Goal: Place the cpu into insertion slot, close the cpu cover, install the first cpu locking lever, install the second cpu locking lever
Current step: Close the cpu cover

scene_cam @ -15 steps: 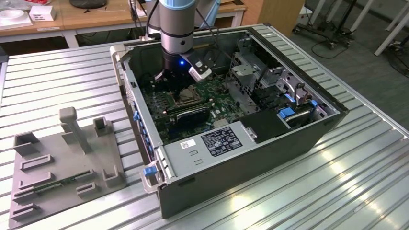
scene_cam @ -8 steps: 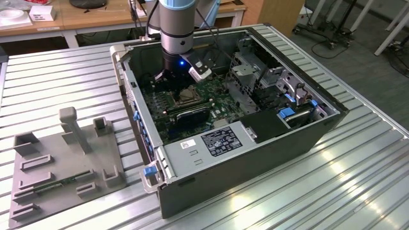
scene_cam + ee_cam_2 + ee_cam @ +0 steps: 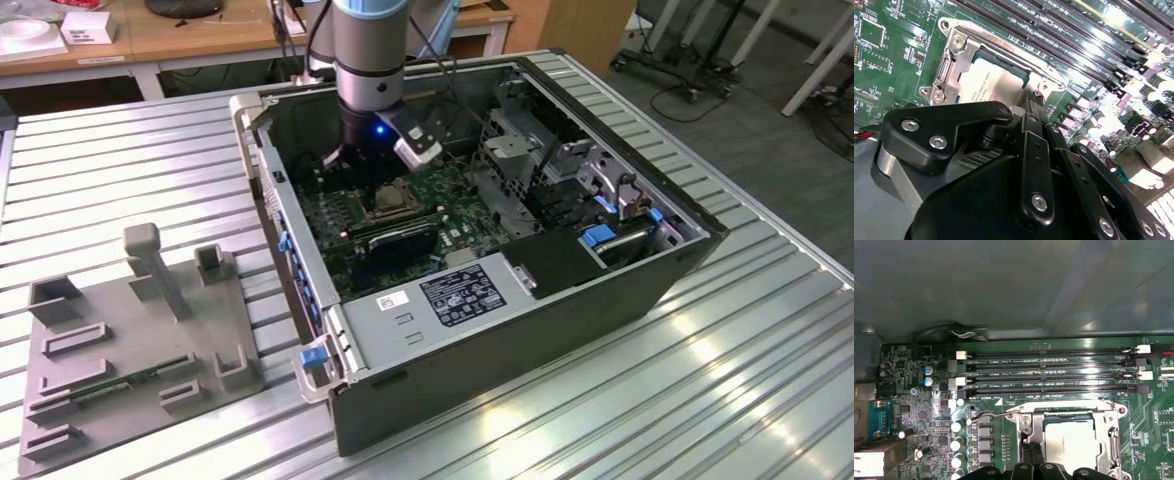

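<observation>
On a slatted metal table (image 3: 120, 150): one open computer case (image 3: 641, 290), lying on its side, interior exposed.

Beside it, toward the exterior view's left: one grey fixture tray (image 3: 134, 345) with upright posts and shallow pockets.

Above the case: one robot arm (image 3: 367, 50), reaching down into the interior, a blue light lit near its wrist.

Inside the case:
- One grey box with a white label (image 3: 454, 295), at the near end in the exterior view.
- One green circuit board (image 3: 919, 410), covering the case floor and populated with capacitors and small parts.
- Four long black memory slots (image 3: 1054, 375), parallel, just beside the socket.
- One gripper (image 3: 1032, 455), low over the board at the socket's edge. In both wrist views its fingers (image 3: 1030, 102) stand drawn together, with nothing seen between them.
- One insertion slot (image 3: 390, 201), near the middle of the board, directly under the arm.
- One cpu cover (image 3: 1110, 440), silver frame, lying flat over the slot, its window around the chip.
- One cpu (image 3: 1071, 442), dull silver top with faint print, seated in the slot and showing through the cover's window.
- One thin wire lever (image 3: 994, 414), running along the socket's side nearest the memory slots. Whether it is latched cannot be told.
</observation>
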Robot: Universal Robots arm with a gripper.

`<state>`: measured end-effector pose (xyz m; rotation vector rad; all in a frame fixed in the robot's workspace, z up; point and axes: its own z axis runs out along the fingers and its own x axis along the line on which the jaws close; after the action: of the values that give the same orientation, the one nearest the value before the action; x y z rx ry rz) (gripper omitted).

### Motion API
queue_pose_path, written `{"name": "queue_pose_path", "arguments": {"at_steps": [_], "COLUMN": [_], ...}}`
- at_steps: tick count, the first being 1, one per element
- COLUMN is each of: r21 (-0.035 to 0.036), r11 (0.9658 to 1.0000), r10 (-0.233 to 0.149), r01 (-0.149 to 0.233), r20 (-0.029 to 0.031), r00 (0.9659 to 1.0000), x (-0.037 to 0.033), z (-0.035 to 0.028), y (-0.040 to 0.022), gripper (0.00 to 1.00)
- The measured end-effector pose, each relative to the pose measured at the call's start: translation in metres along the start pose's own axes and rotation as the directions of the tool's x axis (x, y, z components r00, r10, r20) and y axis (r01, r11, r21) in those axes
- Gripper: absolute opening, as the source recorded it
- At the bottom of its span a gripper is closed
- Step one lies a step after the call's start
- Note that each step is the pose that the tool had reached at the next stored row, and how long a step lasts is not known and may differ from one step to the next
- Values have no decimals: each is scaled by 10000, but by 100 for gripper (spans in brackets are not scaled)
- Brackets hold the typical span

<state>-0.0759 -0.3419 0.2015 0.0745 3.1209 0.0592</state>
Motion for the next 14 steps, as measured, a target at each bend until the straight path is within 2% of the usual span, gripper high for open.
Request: {"name": "queue_pose_path", "arguments": {"at_steps": [10,14], "r21": [1,0], "r11": [10000,10000], "r10": [0,1], "r01": [0,-1], "r20": [0,1], "r00": [10000,10000], "x": [-2,-4], "z": [-136,-211], "y": [5,8], "gripper": [11,11]}}
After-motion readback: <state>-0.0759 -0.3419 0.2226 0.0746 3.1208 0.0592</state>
